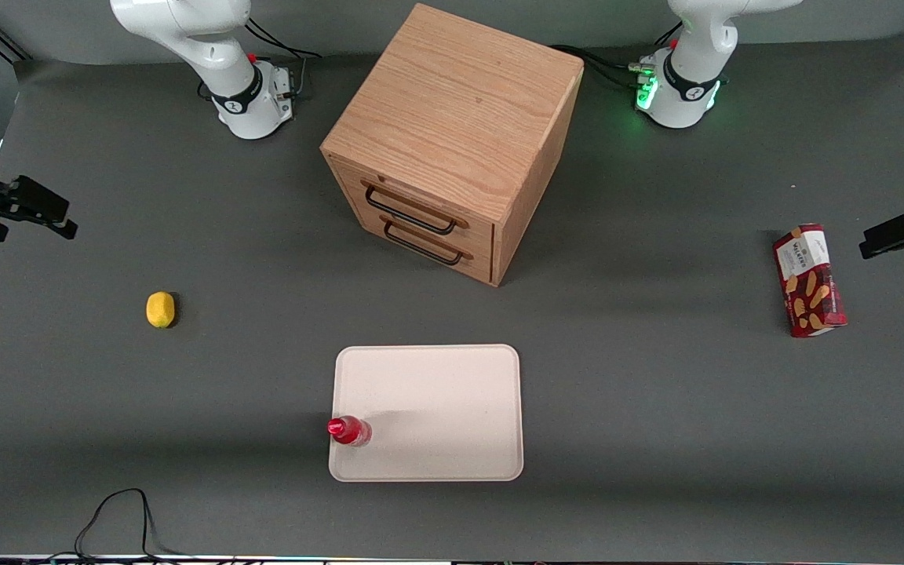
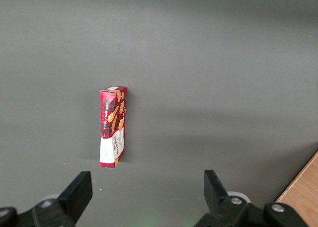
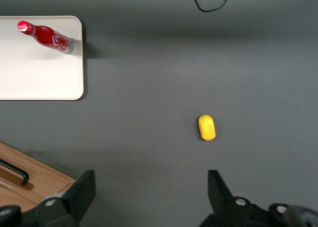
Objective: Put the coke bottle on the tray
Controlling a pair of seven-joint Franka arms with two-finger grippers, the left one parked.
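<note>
Nearest the front camera, the tray (image 1: 452, 392) lies flat on the dark grey table (image 1: 656, 408), a pale cream-pink rectangle with rounded corners and a low rim. The coke bottle (image 1: 350, 431) stands upright on it, tucked into the corner toward my working end, its base just inside the rim. It is small, glossy red, with a red cap. Most of the tray's surface is bare, and open matte table surrounds it on all sides.

Farther from the camera, a smooth yellow lemon (image 1: 160, 309) sits alone toward my end, well apart from the tray. At the parked arm's end lies a dark red biscuit box (image 1: 809, 280).

Farther still stands the wooden drawer cabinet (image 1: 452, 141), oak-grained and boxy, turned at an angle, with two dark wire handles (image 1: 413, 227) on its drawers.

My gripper (image 3: 151, 192) hangs high above the table near the lemon, fingers (image 3: 82, 189) spread wide, holding and touching nothing.
</note>
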